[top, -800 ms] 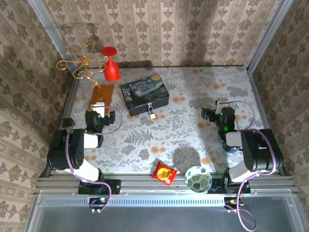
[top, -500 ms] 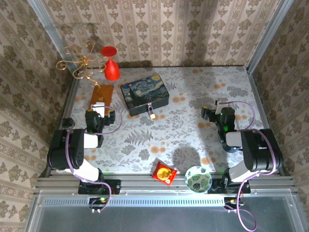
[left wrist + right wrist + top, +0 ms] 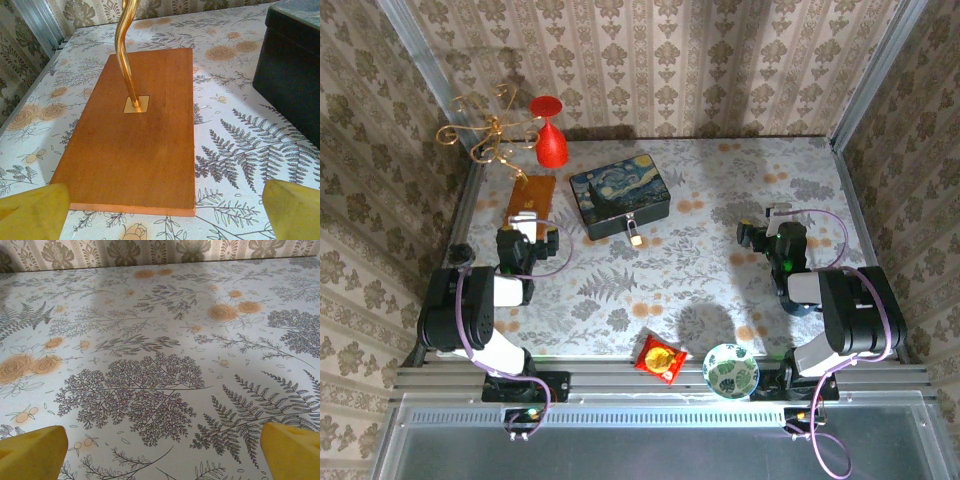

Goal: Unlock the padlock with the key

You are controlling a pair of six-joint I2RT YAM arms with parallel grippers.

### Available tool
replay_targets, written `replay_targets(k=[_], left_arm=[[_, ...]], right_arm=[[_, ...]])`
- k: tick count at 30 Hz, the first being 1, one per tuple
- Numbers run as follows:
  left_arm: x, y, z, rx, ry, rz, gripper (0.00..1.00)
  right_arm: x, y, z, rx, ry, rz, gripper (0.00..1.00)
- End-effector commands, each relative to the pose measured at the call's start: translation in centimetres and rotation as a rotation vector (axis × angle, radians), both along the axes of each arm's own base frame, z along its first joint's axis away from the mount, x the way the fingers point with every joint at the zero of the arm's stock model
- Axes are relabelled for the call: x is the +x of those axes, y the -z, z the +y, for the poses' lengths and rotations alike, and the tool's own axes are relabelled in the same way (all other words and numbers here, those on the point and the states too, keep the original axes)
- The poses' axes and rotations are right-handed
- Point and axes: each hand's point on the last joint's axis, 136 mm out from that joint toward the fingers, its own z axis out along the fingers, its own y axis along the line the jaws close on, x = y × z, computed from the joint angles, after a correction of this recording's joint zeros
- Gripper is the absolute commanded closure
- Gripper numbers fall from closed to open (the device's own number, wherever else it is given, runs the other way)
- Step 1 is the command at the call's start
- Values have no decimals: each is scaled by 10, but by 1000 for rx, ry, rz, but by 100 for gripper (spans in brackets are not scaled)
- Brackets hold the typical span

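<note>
The small brass padlock (image 3: 635, 237) hangs at the front of the dark blue painted box (image 3: 619, 199), at the back middle of the table. The key is out of view. My left gripper (image 3: 525, 218) rests low at the left, open, its yellow fingertips (image 3: 35, 210) spread at the near edge of a wooden base (image 3: 135, 135); the box's dark side (image 3: 292, 75) is to its right. My right gripper (image 3: 775, 215) sits low at the right, open over bare patterned tabletop (image 3: 150, 390), with nothing between its fingers (image 3: 292, 450).
A gold wire stand (image 3: 490, 130) rises from the wooden base (image 3: 530, 195), its stem (image 3: 126, 50) in front of the left gripper. A red goblet (image 3: 550, 140) hangs upside down from the stand. A red snack packet (image 3: 660, 358) and a patterned bowl (image 3: 730, 370) lie near the front edge. Walls enclose three sides.
</note>
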Motion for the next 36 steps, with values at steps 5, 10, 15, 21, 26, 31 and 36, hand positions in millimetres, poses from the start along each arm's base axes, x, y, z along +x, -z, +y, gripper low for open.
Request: replay_targets(k=[5,10,15,21,26,31,36], left_arm=[[6,-11,-3,-8,30,-29,0],[1,-23,1,-8,2,-59,0],[-14,-52,5,9,-47,-87,0],[-36,-83,-5,-120,-79,-86,0],[-56,-88,-38,-287,-21,-65,0],[-78,-84,-87,-344,68,-37,0],[-88,-85,-124,-398,144,-12,0]], right_arm=[[4,-5,-2,-15,1,-6,0],[13,-27,-10,-16,55,90,0],[2,-45,-16,32,119,192,0],[-33,-43,-19,109,197,322,2],[-57,-31,-11,167,218,461,21],[-64,-13,15,193,154,592,35],[-56,10,38,201,67,684,38]])
